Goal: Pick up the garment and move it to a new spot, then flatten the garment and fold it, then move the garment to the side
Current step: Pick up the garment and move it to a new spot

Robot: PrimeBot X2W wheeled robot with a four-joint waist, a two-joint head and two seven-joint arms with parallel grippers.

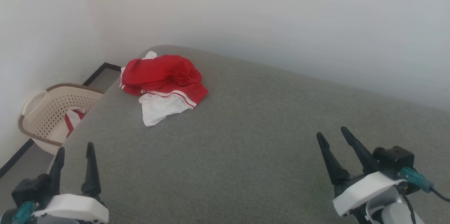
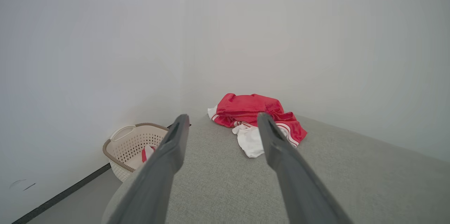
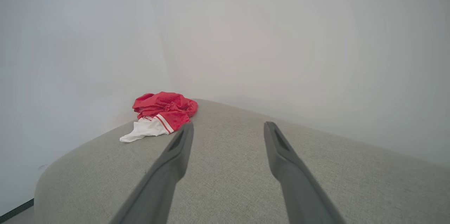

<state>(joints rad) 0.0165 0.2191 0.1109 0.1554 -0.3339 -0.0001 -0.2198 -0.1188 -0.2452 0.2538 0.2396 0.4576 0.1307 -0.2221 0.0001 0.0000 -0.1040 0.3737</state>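
None of the steps is done — the garment (image 1: 163,80) lies crumpled at the far left corner of the mattress (image 1: 246,146), well apart from the left gripper (image 1: 76,146) and right gripper (image 1: 330,130), both released and empty.

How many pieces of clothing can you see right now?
2: the red garment crumpled at the far left corner of the grey surface, and a red-striped white cloth in the basket, which may hide more.

White walls (image 1: 267,13) meet behind a grey fabric surface (image 1: 246,153), beige basket (image 1: 45,113) on the floor (image 1: 30,164) beside.
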